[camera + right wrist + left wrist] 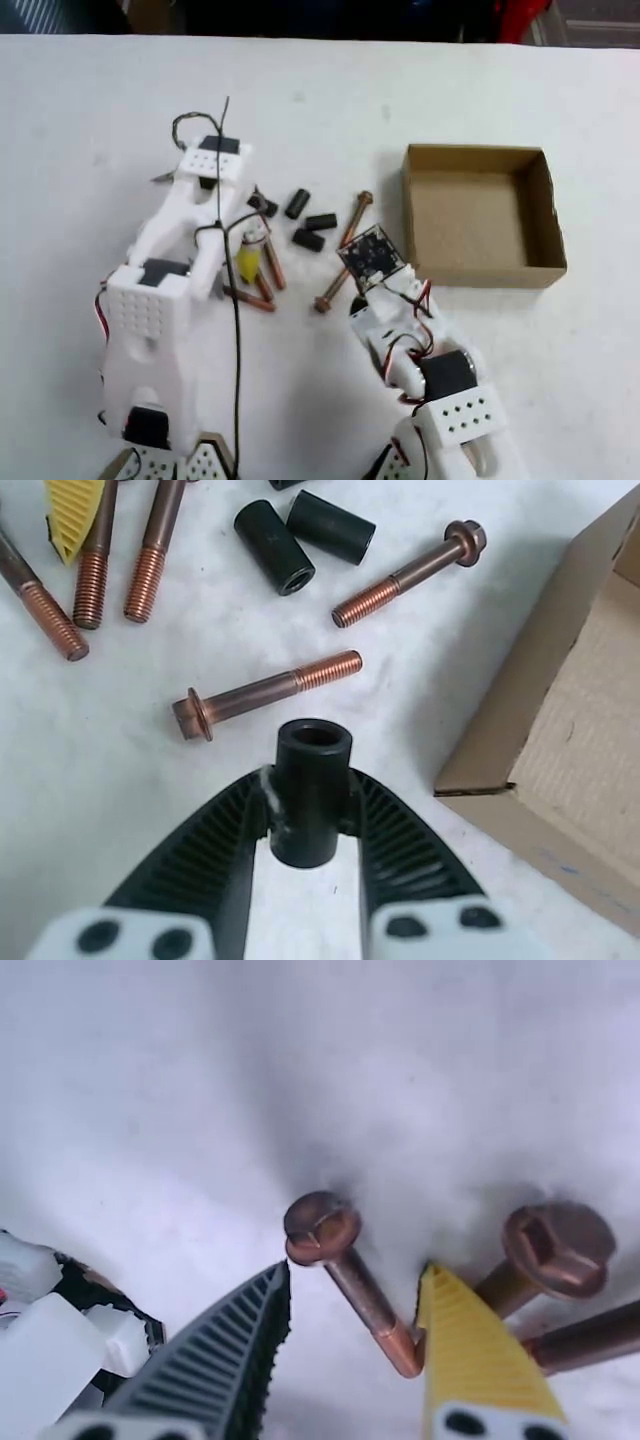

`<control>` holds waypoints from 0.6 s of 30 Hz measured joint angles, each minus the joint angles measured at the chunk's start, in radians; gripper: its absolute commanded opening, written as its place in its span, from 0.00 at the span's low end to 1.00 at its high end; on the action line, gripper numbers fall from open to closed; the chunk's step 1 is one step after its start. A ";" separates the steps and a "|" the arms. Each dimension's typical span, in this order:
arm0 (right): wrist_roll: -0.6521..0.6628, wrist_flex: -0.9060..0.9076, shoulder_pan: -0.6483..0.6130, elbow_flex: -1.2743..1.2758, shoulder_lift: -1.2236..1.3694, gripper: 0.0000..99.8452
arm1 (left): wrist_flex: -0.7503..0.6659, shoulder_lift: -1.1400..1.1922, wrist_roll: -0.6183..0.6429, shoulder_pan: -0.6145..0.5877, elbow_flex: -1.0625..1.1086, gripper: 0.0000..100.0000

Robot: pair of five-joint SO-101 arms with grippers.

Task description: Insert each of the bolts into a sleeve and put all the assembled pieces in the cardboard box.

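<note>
My right gripper (312, 780) is shut on a black sleeve (312, 795), held upright just above the table beside the cardboard box (570, 710). Two copper bolts (265, 692) (410, 570) lie in front of it, with two loose black sleeves (275, 560) (332, 525) beyond. My left gripper (355, 1275) is open and low over the table, its black and yellow fingers (480, 1360) on either side of a copper bolt (340, 1260). Two more bolts (558, 1245) lie just past the yellow finger. In the high view the bolts (265, 275) and sleeves (308, 240) lie between the arms.
The open cardboard box (480, 215) stands at the right of the high view with nothing inside. The left arm's cable (236, 330) runs down across the table. White table surface stretches free at the back and far left.
</note>
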 measured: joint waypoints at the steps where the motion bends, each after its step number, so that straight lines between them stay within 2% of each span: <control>1: 0.000 0.000 0.000 0.000 0.000 0.02 | -0.006 -0.018 0.000 0.000 0.021 0.23; 10: 0.000 0.000 0.000 0.000 0.000 0.02 | -0.008 -0.238 0.000 -0.020 0.270 0.23; 13: 0.000 0.000 0.002 0.000 0.000 0.02 | -0.012 -0.269 0.000 -0.018 0.272 0.23; 18: 0.000 0.000 0.002 0.000 0.000 0.02 | -0.106 -0.269 -0.002 -0.018 0.272 0.23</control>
